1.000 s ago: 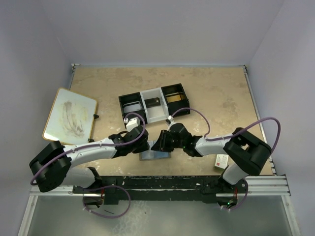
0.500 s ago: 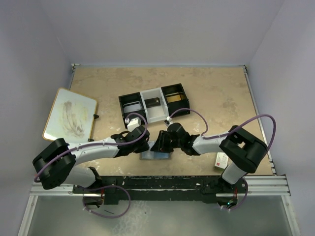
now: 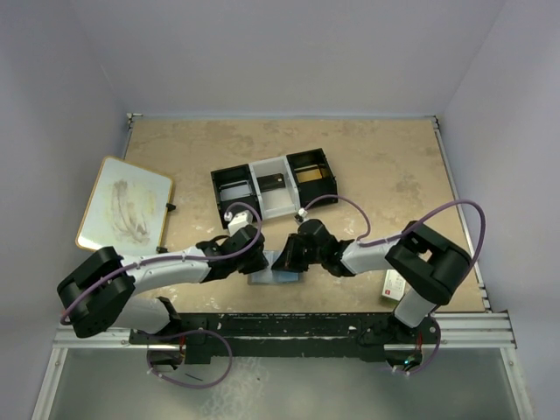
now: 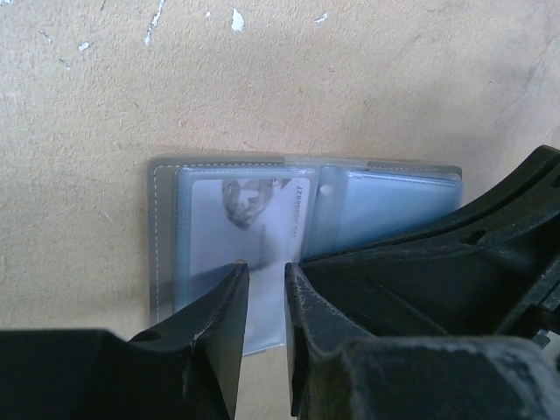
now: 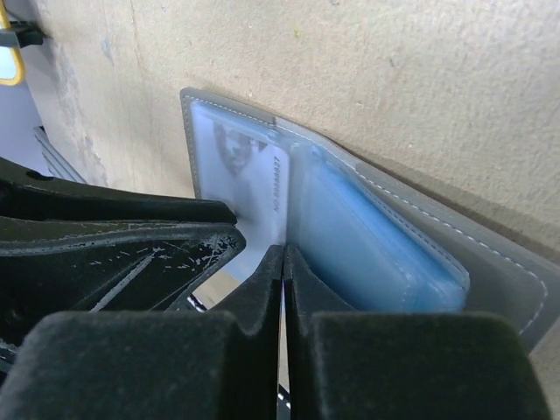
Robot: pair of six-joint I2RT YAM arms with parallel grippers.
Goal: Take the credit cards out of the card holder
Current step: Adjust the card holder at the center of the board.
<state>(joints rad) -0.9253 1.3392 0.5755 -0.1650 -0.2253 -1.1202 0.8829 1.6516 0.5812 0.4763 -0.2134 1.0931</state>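
Both tools have closed further over the open card holder (image 4: 163,249) since a second ago, and the right arm's elbow has swung inward. The right tool (image 5: 283,258) now has its fingers pressed together with only a hairline between them. Their tips sit at the holder's fold, against the edge of a clear sleeve; whether they pinch that edge cannot be told. The left tool (image 4: 264,278) stands barely open, a narrow gap between its fingers. Their tips rest over the left panel, where a pale printed card (image 4: 254,197) shows through the plastic, and nothing is seen between them. A stack of blue-tinted sleeves (image 5: 376,254) fills the other panel. The holder lies flat on the beige counter (image 4: 262,79) near its front edge, between the two arms. Behind it stands a black-and-white three-compartment tray (image 3: 273,184). A white board (image 3: 124,206) lies far left and a small white-and-red box (image 3: 394,284) far right.
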